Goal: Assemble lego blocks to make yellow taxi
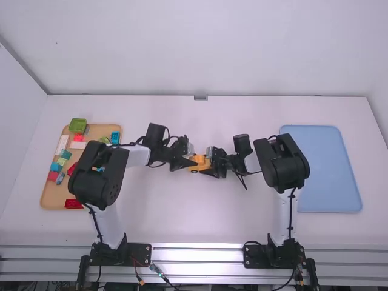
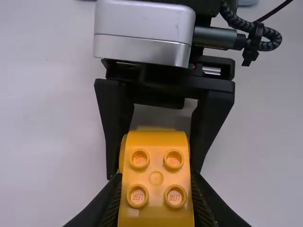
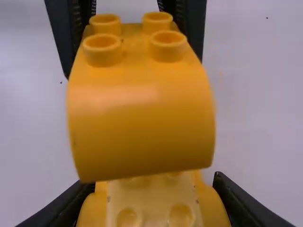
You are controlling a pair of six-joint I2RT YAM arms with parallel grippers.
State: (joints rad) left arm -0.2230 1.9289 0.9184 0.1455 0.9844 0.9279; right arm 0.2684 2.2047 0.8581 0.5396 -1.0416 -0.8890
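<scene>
Near the table's middle, my left gripper (image 1: 189, 162) and right gripper (image 1: 210, 167) face each other around yellow blocks (image 1: 199, 162). In the left wrist view, the left gripper (image 2: 156, 187) is shut on a rounded yellow block (image 2: 156, 163) with four studs; the right gripper's fingers (image 2: 113, 123) stand beyond it. The right wrist view has that rounded block (image 3: 142, 113) over a lower yellow piece (image 3: 154, 208) with studs, which the right gripper (image 3: 154, 189) is shut on. Whether the two pieces touch, I cannot tell.
At the left lies a tan tray (image 1: 54, 195) with several coloured blocks, partly under the left arm. A green block (image 1: 77, 125) is at its back edge. The blue tray (image 1: 327, 173) lies at the right, beside the right arm.
</scene>
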